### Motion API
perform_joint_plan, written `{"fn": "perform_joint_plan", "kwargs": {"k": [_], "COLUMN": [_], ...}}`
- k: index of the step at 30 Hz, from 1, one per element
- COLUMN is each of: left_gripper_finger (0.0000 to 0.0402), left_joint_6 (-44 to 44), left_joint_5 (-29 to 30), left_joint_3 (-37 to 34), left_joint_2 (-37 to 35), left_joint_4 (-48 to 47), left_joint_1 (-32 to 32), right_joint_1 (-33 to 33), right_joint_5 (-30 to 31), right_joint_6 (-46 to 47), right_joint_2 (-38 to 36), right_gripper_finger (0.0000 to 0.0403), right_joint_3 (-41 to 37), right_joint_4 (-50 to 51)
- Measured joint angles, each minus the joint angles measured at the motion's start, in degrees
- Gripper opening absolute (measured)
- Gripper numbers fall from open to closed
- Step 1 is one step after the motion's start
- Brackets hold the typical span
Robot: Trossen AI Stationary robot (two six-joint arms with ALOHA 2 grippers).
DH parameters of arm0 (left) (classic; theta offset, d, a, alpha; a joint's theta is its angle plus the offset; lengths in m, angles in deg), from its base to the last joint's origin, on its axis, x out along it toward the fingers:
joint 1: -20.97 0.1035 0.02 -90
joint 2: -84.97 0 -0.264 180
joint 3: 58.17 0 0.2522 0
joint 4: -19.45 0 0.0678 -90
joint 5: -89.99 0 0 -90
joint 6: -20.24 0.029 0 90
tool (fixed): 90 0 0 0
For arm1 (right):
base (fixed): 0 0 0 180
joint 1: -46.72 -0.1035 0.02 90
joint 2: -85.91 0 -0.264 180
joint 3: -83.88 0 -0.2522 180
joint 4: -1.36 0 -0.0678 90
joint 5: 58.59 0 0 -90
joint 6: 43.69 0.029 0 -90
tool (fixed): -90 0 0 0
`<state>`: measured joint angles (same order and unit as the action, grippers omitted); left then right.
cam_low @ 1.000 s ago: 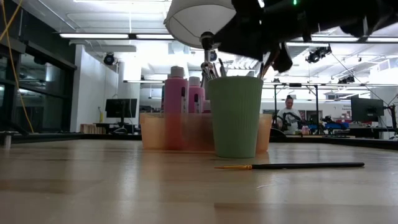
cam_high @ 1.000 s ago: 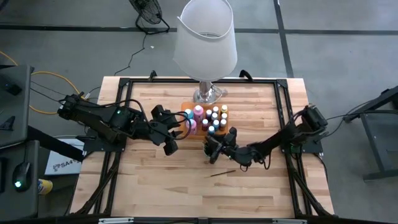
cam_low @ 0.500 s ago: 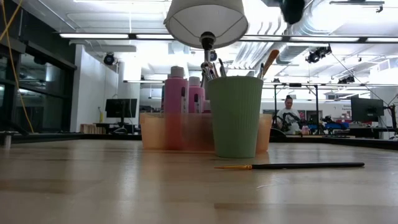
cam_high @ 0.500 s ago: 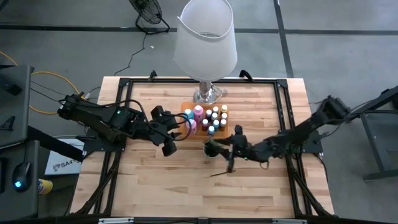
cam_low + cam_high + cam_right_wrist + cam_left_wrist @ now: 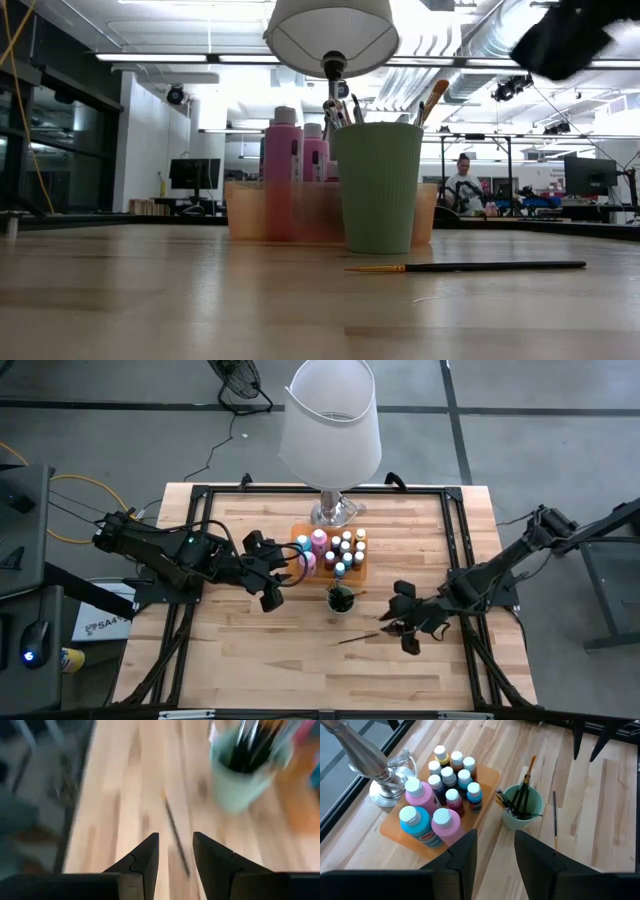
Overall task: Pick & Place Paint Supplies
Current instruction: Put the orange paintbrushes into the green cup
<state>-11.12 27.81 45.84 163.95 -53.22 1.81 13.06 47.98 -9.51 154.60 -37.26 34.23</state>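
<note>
The surface [image 5: 250, 650] is a pale wood butcher-block top with a black frame running along its edges. Four things rest directly on it — a lamp's silver base [image 5: 336, 513] near the far edge, an orange tray [image 5: 361, 566] just in front of that base, a green cup [image 5: 341, 600] standing upright just beside the tray's near side, and a thin dark-handled brush [image 5: 358, 637] lying flat by itself, near the cup but apart from it.
</note>
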Motion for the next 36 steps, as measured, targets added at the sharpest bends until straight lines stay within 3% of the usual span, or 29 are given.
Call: {"fn": "perform_joint_plan", "kwargs": {"k": [4,13,18,23,36], "left_gripper_finger": [0.0129,0.0129,0.0129,0.0129,0.0129], "left_joint_6": [0.0,-0.1,-0.4,-0.4,-0.4], "left_joint_5": [0.0,0.0,0.0,0.0,0.0], "left_joint_3": [0.0,0.0,0.0,0.0,0.0], "left_joint_2": [0.0,0.0,0.0,0.0,0.0], "left_joint_4": [0.0,0.0,0.0,0.0,0.0], "left_joint_1": [0.0,0.0,0.0,0.0,0.0], "right_joint_1": [0.1,4.1,5.3,6.0,6.0], "right_joint_5": [-5.2,-19.2,-19.5,-19.3,-15.3], "right_joint_6": [-0.3,-6.3,-14.3,-16.0,-16.4], "right_joint_2": [3.4,15.7,24.3,29.9,30.2], "right_gripper_finger": [0.0114,0.0114,0.0114,0.0114,0.0114], "right_joint_3": [0.0,2.5,8.4,9.7,9.8], "right_joint_4": [6.7,8.1,12.7,14.1,10.2]}}
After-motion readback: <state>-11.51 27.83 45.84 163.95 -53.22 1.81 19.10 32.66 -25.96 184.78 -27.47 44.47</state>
